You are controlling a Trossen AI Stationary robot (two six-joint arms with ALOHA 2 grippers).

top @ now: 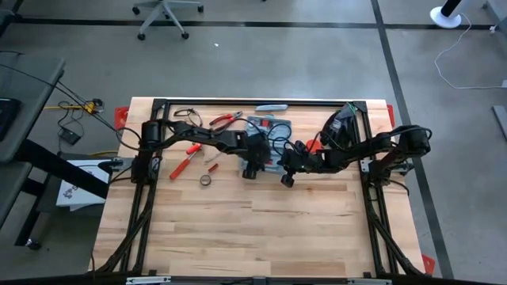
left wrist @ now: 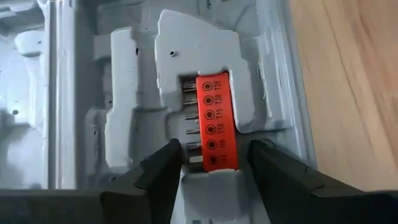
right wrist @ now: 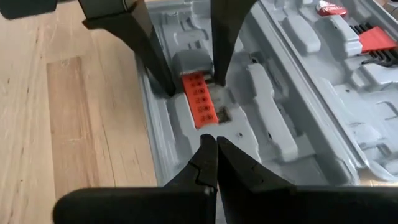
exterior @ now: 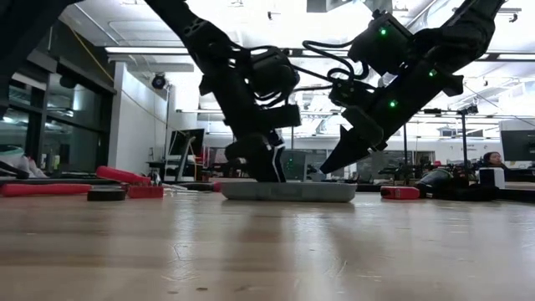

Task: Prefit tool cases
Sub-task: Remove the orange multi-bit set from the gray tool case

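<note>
The open case (top: 268,138) lies mid-table with the red bit holder (left wrist: 213,121) seated in its slot, left hand (left wrist: 214,163) spread astride it, right hand (right wrist: 214,149) shut, empty; loose tools (top: 184,162) remain.

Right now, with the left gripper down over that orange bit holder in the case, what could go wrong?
1. The left gripper's open fingers straddle the orange bit holder; lifting off could drag it out of its slot.
2. The shut right gripper points close by, so the arms might collide.
3. Pressing could shift the tool case.
</note>
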